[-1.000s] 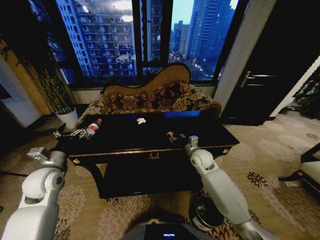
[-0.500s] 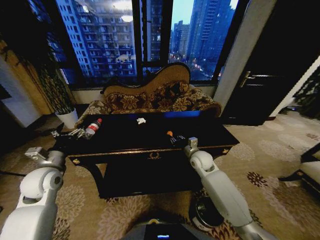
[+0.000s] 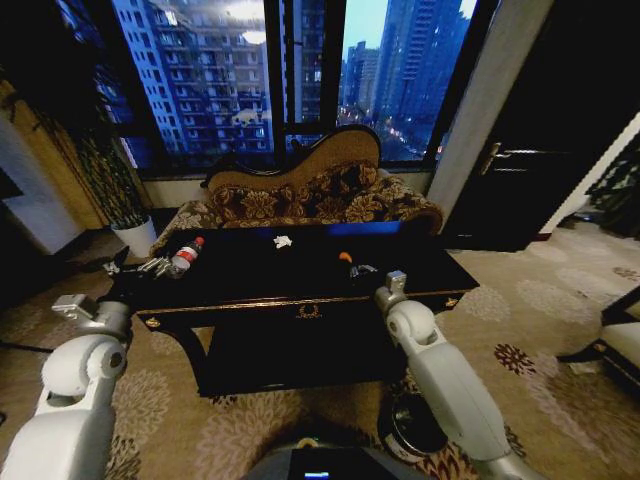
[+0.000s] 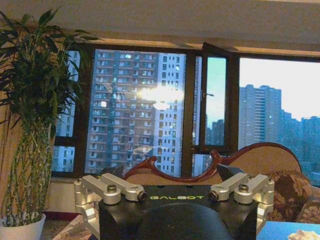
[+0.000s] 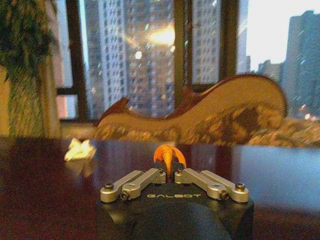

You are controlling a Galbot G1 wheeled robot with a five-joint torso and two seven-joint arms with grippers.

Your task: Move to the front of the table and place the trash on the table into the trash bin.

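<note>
The black table (image 3: 300, 275) stands straight ahead of the robot, with the patterned sofa (image 3: 310, 195) behind it under the window. The right gripper (image 3: 352, 268) reaches over the right part of the tabletop, and in the right wrist view its fingers (image 5: 161, 174) are drawn together on a small orange wrapper (image 5: 169, 154), which stands up between the fingertips just above the glossy surface; in the head view the same orange bit (image 3: 345, 257) sits at the far tip of the gripper. The crumpled white paper wad (image 3: 283, 241) lies on the tabletop farther back and toward the robot's left of that gripper, well apart from it; the right wrist view shows the wad (image 5: 80, 149) resting on the table, away from the fingers. The left gripper (image 3: 148, 266) is held at the table's left end, with the clear bottle (image 3: 186, 255) and its red cap lying tilted just beside it on the tabletop; in the left wrist view the fingers (image 4: 107, 186) are spread wide apart with nothing between them. The dark round trash bin (image 3: 415, 425) sits on the patterned carpet below the right arm, in front of the table and near the robot's base, partly hidden by the arm.
</note>
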